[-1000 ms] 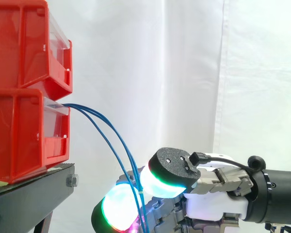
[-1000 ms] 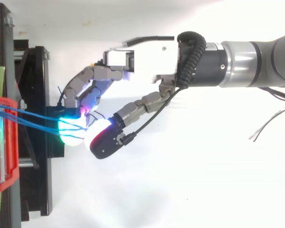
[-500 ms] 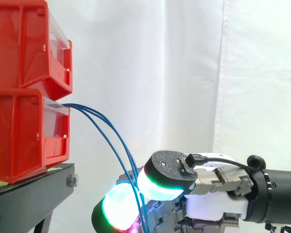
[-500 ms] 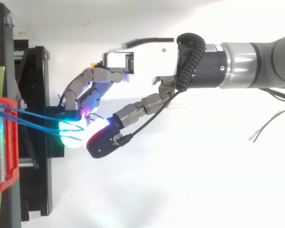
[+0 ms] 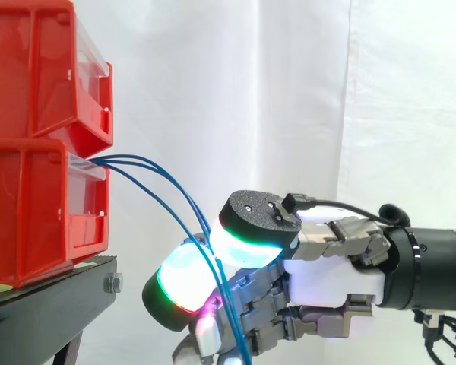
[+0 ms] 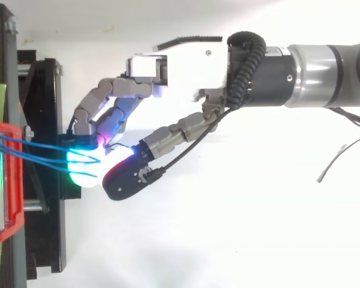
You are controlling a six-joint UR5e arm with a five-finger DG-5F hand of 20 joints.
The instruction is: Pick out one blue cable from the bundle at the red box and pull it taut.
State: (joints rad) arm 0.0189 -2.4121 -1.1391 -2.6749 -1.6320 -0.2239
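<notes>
Blue cables [image 5: 161,192] are arching out of the lower red bin [image 5: 38,213] and curving down between the glowing pads [image 5: 184,283] of the robot hand [image 5: 330,283], just off the black stand [image 5: 53,304]. The robot hand is curling its fingers and thumb together, pinching the cables below the bin, in front of the white curtain [image 5: 289,91].

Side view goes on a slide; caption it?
Robot hand pinches blue cables running from the lower red bin.
</notes>
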